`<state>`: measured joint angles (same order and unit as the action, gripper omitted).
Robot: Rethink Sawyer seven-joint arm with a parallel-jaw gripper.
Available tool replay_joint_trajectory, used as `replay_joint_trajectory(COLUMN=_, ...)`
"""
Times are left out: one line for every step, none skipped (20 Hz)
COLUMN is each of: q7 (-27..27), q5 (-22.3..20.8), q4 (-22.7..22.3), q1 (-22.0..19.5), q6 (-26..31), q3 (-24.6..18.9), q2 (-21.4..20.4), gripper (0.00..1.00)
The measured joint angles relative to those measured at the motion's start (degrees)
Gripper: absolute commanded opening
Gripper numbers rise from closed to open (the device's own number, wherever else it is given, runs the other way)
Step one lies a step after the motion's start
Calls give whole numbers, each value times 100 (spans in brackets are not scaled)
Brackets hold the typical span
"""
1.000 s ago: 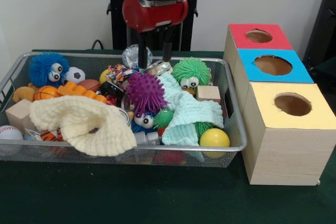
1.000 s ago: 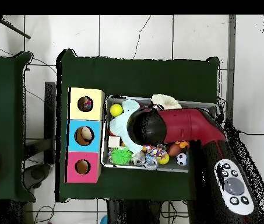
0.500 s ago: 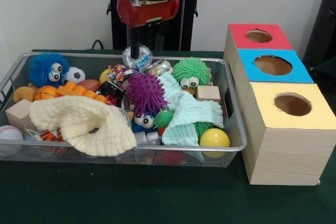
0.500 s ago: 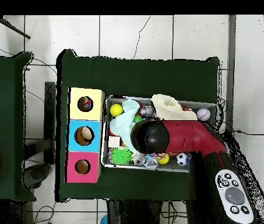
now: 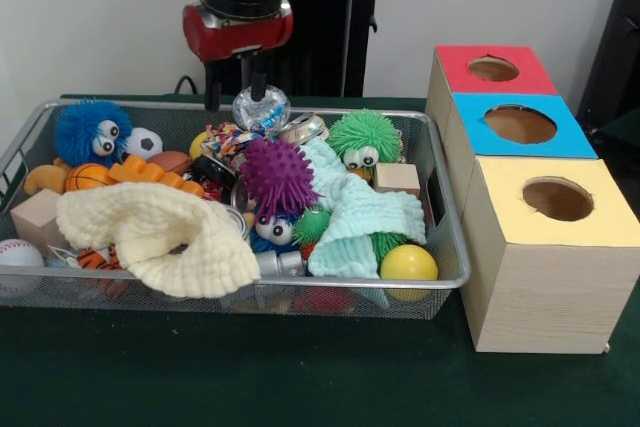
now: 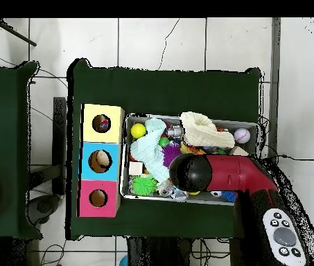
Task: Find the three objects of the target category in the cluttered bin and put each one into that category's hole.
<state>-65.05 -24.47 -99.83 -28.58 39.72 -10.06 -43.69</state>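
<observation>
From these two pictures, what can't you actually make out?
- The hand: front view shows its two dark tips apart over the bin's back rim; overhead, the arm covers it.
- Toys under the cream cloth and mint cloth: buried.
- What lies inside the yellow box's hole: overhead, too small.

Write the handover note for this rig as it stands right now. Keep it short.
Hand: open and empty, hovering over the far side of the wire bin, close beside the clear ball.
Things: balls, fuzzy toys, cloths and wooden blocks are all in the bin.
Done: the overhead view shows something inside the holes of the yellow box and the blue box. What is in the red box cannot be made out.
Left: the views do not show the target category. Confirm it, then pick and drop what remains.
</observation>
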Motion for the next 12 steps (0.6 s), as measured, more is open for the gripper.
replay_joint_trajectory(q7=0, q5=-3, q4=0, q1=4, q6=0, q3=35, q2=26, gripper=100)
replay_joint_trajectory(q7=0, q5=-18, q4=1, q1=15, q6=0, q3=114, q2=91, gripper=100)
replay_joint_trajectory(q7=0, q5=-19, q4=0, q1=21, q6=0, q3=145, q2=120, gripper=100)
replay_joint_trajectory(q7=0, q5=-18, q4=-4, q1=52, q6=0, q3=260, q2=229, gripper=100)
replay_joint_trajectory(q7=0, q5=-18, q4=-7, q1=68, q6=0, q3=302, q2=271, gripper=100)
replay_joint_trajectory(q7=0, q5=-17, q4=-8, q1=87, q6=-4, q3=344, q2=312, gripper=100)
replay_joint_trajectory(q7=0, q5=-17, q4=-9, q1=106, q6=-9, q3=387, q2=354, gripper=100)
replay_joint_trajectory(q7=0, q5=-16, q4=-11, q1=125, q6=-13, q3=430, q2=396, gripper=100)
replay_joint_trajectory(q7=0, q5=-18, q4=-15, q1=147, q6=-28, q3=470, q2=437, gripper=100)
replay_joint_trajectory(q7=0, q5=-16, q4=-27, q1=202, q6=-94, q3=559, q2=535, gripper=100)
replay_joint_trajectory(q7=0, q5=-15, q4=-36, q1=229, q6=-137, q3=596, q2=578, gripper=100)
replay_joint_trajectory(q7=0, q5=-15, q4=-43, q1=249, q6=-175, q3=625, q2=609, gripper=100)
